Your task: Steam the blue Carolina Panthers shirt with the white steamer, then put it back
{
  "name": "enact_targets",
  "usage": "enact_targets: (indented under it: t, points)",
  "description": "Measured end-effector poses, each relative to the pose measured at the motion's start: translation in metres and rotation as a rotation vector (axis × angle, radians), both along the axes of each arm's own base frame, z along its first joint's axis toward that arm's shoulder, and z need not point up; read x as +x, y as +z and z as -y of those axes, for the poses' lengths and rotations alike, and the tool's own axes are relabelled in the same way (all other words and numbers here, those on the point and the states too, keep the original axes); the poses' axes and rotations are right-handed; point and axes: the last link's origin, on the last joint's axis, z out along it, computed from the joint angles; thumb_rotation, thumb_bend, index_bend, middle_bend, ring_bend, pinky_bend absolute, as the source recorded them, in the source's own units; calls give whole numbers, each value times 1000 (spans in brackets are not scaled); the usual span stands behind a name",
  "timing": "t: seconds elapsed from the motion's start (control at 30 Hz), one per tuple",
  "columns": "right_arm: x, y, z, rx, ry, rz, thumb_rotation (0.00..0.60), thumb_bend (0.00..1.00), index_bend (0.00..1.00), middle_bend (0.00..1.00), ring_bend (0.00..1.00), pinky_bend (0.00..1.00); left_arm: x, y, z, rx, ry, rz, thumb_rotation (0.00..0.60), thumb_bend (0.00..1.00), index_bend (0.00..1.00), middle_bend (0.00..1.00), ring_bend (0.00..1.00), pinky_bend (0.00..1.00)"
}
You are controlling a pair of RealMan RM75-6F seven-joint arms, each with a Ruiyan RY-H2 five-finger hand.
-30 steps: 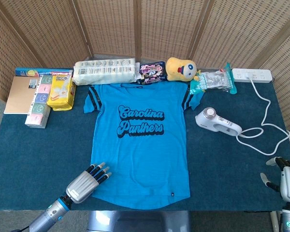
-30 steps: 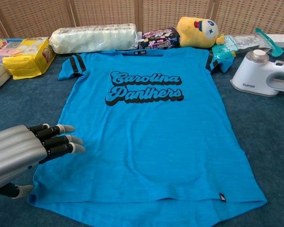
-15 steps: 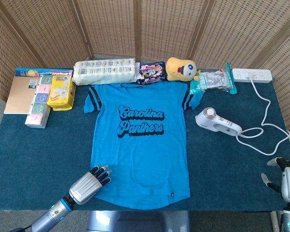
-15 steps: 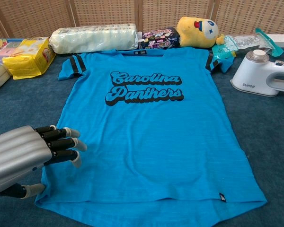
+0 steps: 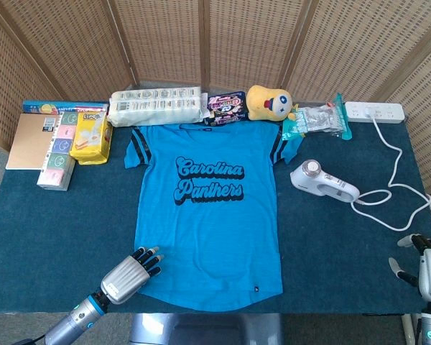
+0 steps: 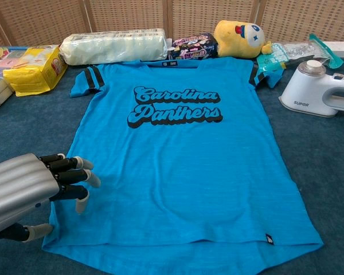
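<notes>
Our left hand rested on the shirt's near-left hem, fingers spread, holding nothing. Our right hand, also empty with fingers apart, waited at the table's near-right edge, nearer the steamer. That lay right of the shirt, handle pointing right, bare cloth between.

The shirt lies flat mid-counter. The steamer sits to its right. The left robot hand rests at its near-left hem.
</notes>
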Motion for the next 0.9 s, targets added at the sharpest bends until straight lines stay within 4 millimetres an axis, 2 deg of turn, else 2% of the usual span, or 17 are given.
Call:
enact_targets:
  t: [0.2,0.4,0.9]
  points:
    - [0,1,-1,-4,-1,1,600,262,461,462,441,426,-6,5,1,-4,6,-25,600,214,503,271,165,259]
    - [0,1,-3,-6,1,4,600,262,461,462,443,426,-13,9,2,-6,13,-45,600,269,557,281,166,259]
    - [2,3,-4,-15,5,11,600,262,461,462,444,426,-19,9,-1,-15,26,-91,600,332,583,281,165,259]
